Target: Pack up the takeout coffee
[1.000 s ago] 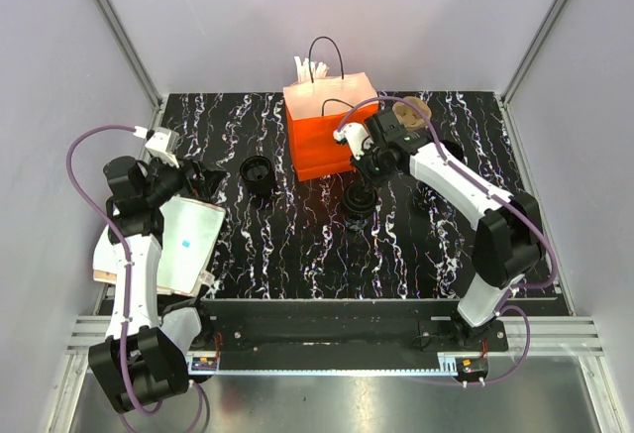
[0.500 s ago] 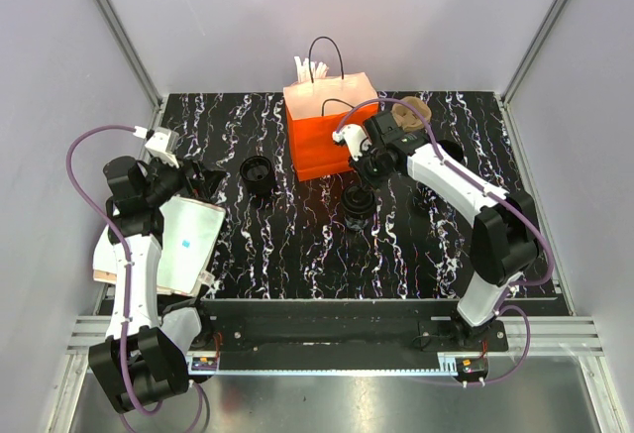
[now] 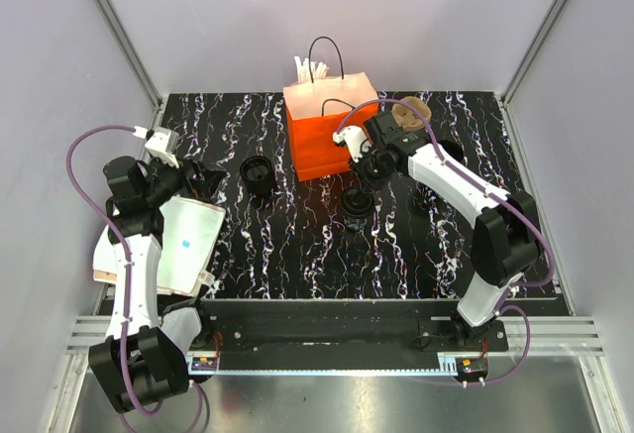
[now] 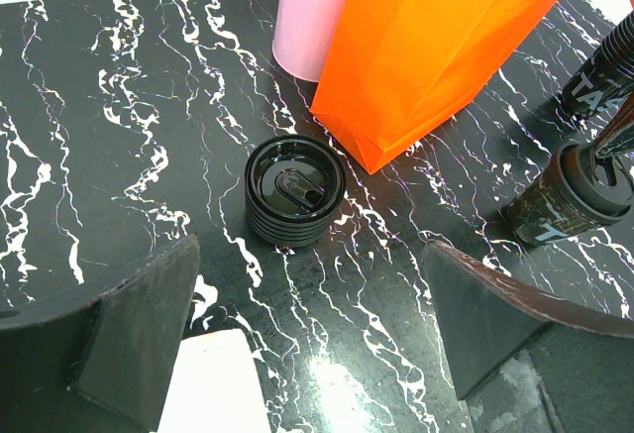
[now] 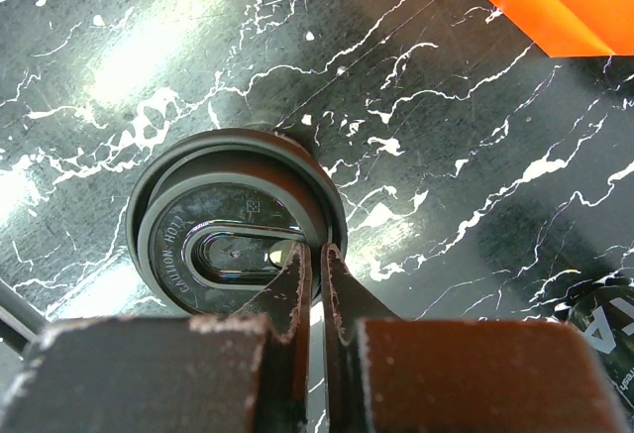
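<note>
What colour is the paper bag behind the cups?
The paper bag is orange, clearest in the left wrist view.

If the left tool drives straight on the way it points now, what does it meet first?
Probably the squat black ringed piece, centred ahead of the open left tool; the orange paper bag stands beyond it.

The left arm (image 3: 134,265) and the right arm (image 3: 448,177) are both white with round black joints. A thin purple cable (image 3: 69,170) loops along each one. The left fingers (image 4: 139,334) are dark, flat wedges with pale, worn edges. The right fingers (image 5: 282,299) are thin and black, with scuffed reddish-brown edges.
</note>
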You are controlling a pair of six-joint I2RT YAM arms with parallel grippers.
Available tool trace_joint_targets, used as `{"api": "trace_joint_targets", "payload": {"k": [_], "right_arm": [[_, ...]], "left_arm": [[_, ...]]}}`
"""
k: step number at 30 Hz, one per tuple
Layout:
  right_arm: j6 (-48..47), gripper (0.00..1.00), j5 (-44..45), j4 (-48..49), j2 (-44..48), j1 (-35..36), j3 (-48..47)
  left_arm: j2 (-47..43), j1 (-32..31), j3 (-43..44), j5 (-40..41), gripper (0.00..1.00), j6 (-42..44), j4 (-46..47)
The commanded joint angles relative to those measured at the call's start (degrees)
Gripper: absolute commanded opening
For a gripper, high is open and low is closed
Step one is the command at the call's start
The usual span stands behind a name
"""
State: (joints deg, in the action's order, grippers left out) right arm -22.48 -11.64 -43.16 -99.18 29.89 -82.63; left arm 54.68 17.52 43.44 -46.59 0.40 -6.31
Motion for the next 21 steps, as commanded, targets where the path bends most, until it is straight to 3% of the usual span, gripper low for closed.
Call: {"api": "trace_joint_targets", "payload": {"k": [1,21], "right_arm": [[0.8,0.02,-1.9,-1.4,3.3,0.2,-1.1],[2.1,0.02,1.1,0.6,0.7,0.3,-0.6]], "left_arm": [[-0.6,0.3,-0.6,-1.8,0.99,0.6,3.3],[-0.4,0.3,-0.4,-1.9,0.99,0.3,3.5]]}}
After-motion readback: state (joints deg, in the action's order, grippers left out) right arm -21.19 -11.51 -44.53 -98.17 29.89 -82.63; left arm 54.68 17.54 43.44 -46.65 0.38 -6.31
